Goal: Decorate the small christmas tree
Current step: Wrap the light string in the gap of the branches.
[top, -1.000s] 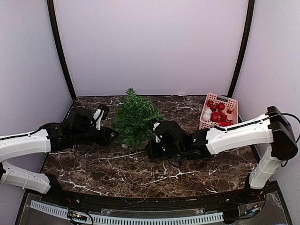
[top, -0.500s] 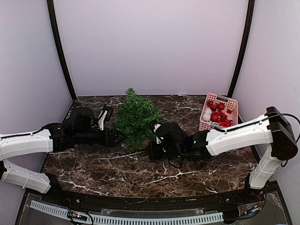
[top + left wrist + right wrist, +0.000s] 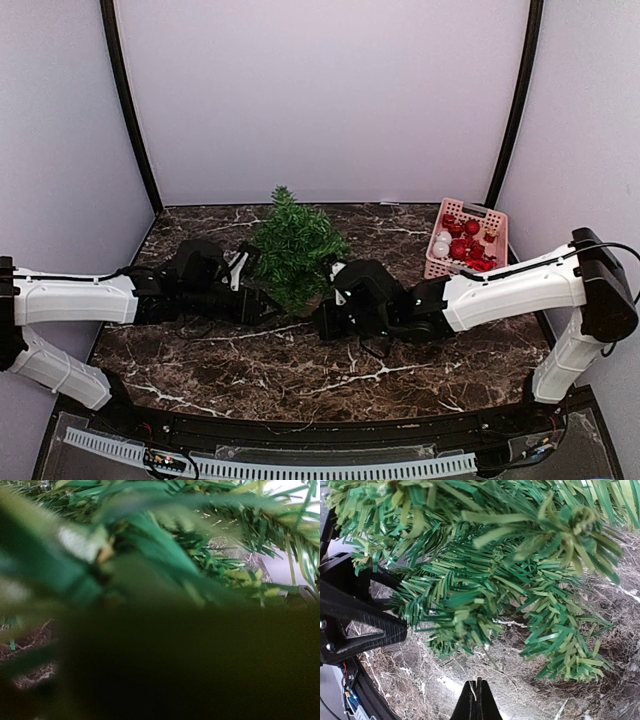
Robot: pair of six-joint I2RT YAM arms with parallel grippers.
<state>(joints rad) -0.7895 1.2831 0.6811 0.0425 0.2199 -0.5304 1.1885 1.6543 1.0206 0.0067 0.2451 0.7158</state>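
Observation:
The small christmas tree (image 3: pixel 293 243) stands at the middle back of the marble table, bushy and green, with no ornaments showing on it. My left gripper (image 3: pixel 266 302) reaches in under its lower left branches. In the left wrist view green branches (image 3: pixel 165 525) show, with patches of table and wall between them, and the lower half is dark. The right wrist view shows the left gripper's black fingers (image 3: pixel 365 634) spread apart beside the needles (image 3: pixel 485 580). My right gripper (image 3: pixel 322 320) lies low just right of the tree's foot. Its tips (image 3: pixel 476 685) are pressed together, with a thin pale strand at them.
A pink basket (image 3: pixel 492 222) of red and white ornaments stands at the back right, beyond the right arm. The lilac enclosure's walls close off the back and both sides. Open marble table (image 3: pixel 300 370) lies in front of both grippers.
My left arm has reached to the right, bringing its gripper from beside the tree to under its lower branches. The tree has shifted slightly. The right arm has barely moved.

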